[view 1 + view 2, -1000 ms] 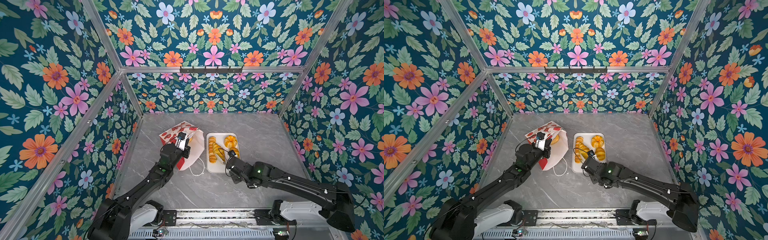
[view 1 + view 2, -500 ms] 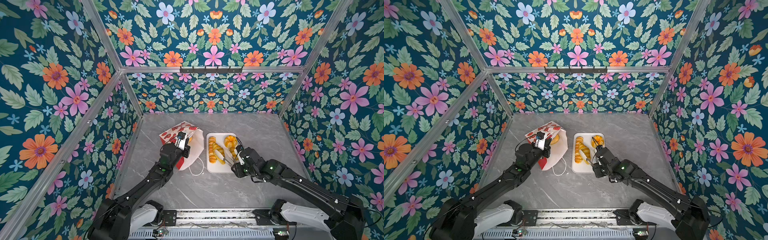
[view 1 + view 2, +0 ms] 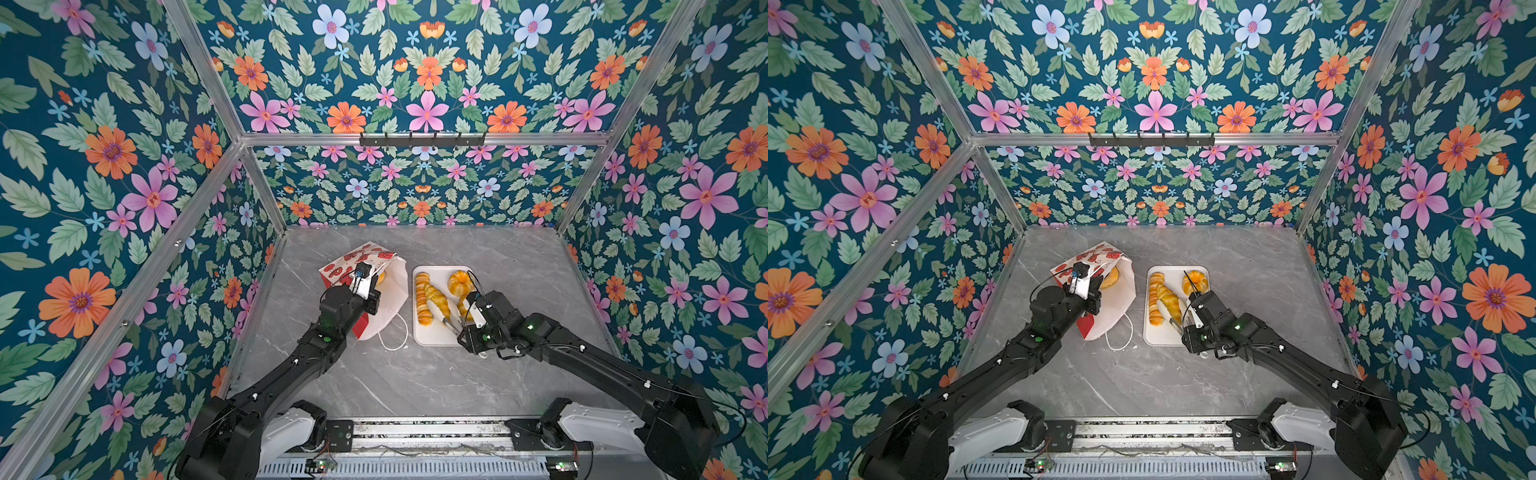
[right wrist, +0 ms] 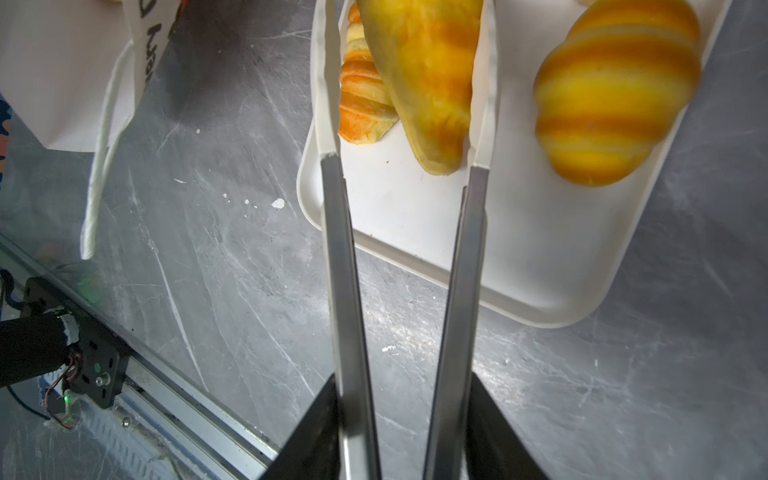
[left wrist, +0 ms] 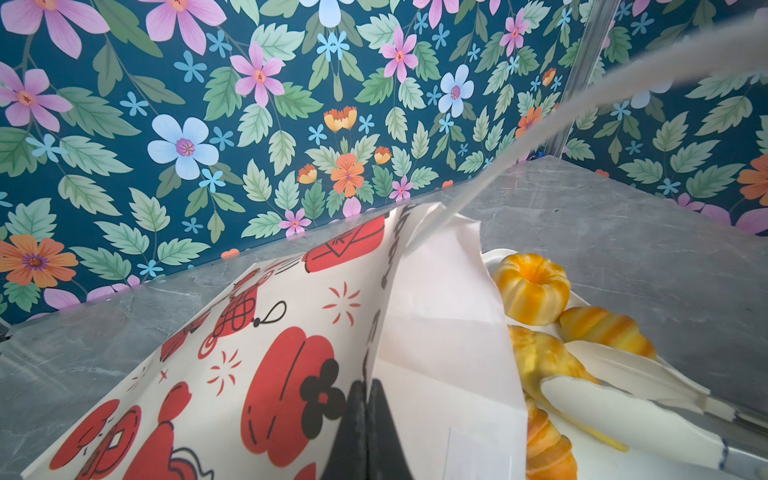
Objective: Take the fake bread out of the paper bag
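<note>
Both top views: left end effector (image 3: 371,297) is pinched tight on the paper bag (image 3: 392,291) rim, one fake bread (image 3: 1111,277) inside. Left wrist: mouth propped open, so hold steady. The right wrist shows the right end effector (image 4: 405,428) squeezing tongs (image 4: 345,270) astride a croissant (image 4: 424,75) over the tray (image 4: 519,257). Release gently.

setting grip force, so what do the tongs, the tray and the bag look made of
The tongs: brushed grey metal arms, matte white tips, likely silicone or plastic.
The tray: smooth matte white with a rounded moulded rim, probably plastic.
The paper bag: matte printed paper, creased and folded at the mouth.
</note>
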Controlling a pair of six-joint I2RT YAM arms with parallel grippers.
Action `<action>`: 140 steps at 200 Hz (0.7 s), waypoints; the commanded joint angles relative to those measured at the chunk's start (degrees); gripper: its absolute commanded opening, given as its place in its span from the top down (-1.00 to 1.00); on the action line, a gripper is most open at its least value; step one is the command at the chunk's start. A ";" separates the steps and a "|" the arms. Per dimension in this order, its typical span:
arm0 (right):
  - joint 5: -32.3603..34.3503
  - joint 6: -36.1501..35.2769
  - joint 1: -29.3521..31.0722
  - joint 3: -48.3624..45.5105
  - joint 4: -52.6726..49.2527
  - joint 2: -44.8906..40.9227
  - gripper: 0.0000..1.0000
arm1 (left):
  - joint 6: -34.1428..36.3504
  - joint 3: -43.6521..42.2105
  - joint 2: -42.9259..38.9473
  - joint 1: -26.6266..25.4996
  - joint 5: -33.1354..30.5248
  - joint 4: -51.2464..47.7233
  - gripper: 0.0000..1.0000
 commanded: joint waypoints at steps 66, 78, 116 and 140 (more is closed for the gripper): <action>0.46 -0.51 -0.31 0.26 0.68 -1.14 0.44 | -0.76 0.83 0.67 0.11 0.34 1.28 1.00; 1.38 -0.39 -0.24 0.23 -0.24 -2.24 0.44 | -0.77 0.83 0.72 0.11 0.41 1.30 1.00; 3.76 -0.24 -0.33 1.07 -4.06 -4.92 0.50 | -0.77 1.09 1.20 0.11 0.42 1.63 1.00; 6.23 -0.21 -0.31 3.08 -8.63 -5.11 0.50 | -0.77 1.10 1.35 0.11 0.51 1.83 1.00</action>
